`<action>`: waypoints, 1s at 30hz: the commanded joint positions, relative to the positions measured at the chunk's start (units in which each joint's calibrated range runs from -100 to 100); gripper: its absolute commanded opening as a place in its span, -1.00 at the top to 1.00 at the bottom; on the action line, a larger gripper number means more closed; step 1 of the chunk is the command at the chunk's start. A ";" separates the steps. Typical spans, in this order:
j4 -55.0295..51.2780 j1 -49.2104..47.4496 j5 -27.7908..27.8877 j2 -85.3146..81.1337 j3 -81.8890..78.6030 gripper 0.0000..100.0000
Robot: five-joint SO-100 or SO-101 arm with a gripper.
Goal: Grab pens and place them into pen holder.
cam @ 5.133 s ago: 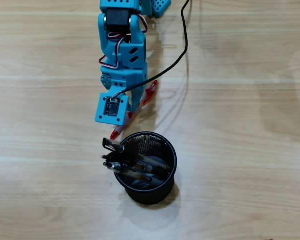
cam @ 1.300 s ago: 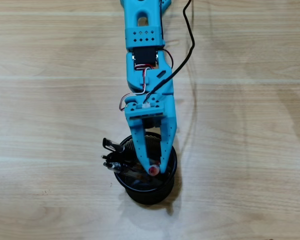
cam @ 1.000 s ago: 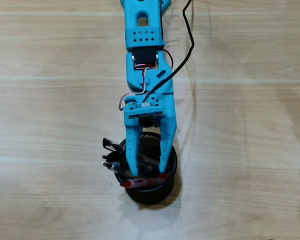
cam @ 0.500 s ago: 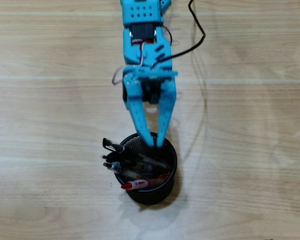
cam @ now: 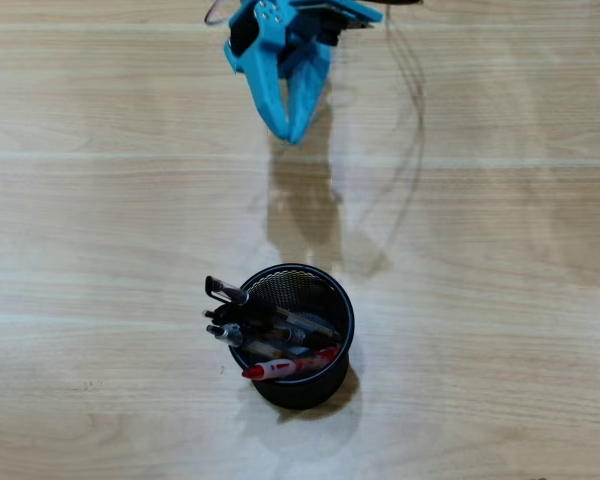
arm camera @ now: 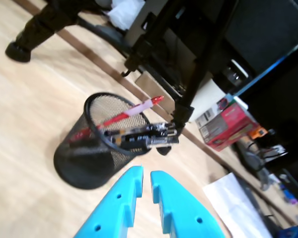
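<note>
Your blue two-finger gripper (cam: 292, 133) has pulled back from over the cup to the top edge of the overhead view since half a second ago, and it now hangs well apart from the holder. Its fingers stand nearly together, with only a narrow slit between the tips, and nothing is held between them; the wrist view shows the same thin gap (arm camera: 145, 177).

On the pale wooden table (cam: 500, 300), the black and clear pens (cam: 265, 325) lean out over the left rim of the round black wire-mesh pen holder (cam: 337, 300). I count three, though they overlap and the view is soft. The red and clear pen (cam: 288, 367) lies across the holder's lower part, its tip at the rim.
</note>
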State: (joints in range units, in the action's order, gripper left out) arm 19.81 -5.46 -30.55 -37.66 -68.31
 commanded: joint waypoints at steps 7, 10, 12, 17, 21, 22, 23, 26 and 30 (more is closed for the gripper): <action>-13.91 -0.76 7.56 -32.44 -25.56 0.95; -30.01 -1.94 10.15 -40.50 -25.38 0.95; -39.83 -2.30 12.44 -45.79 -24.48 0.95; -60.06 -2.30 18.58 -57.72 -23.58 0.95; -67.38 -2.21 21.63 -60.91 -23.67 0.95; -67.89 -2.21 22.24 -60.74 -24.12 0.95; -68.24 -2.12 22.80 -60.49 -24.84 0.95; -67.55 -1.85 23.97 -60.83 -29.08 0.95; -69.87 -1.94 25.29 -60.83 -31.15 0.95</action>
State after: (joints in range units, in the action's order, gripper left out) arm -48.18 -7.44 -6.70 -98.56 -97.96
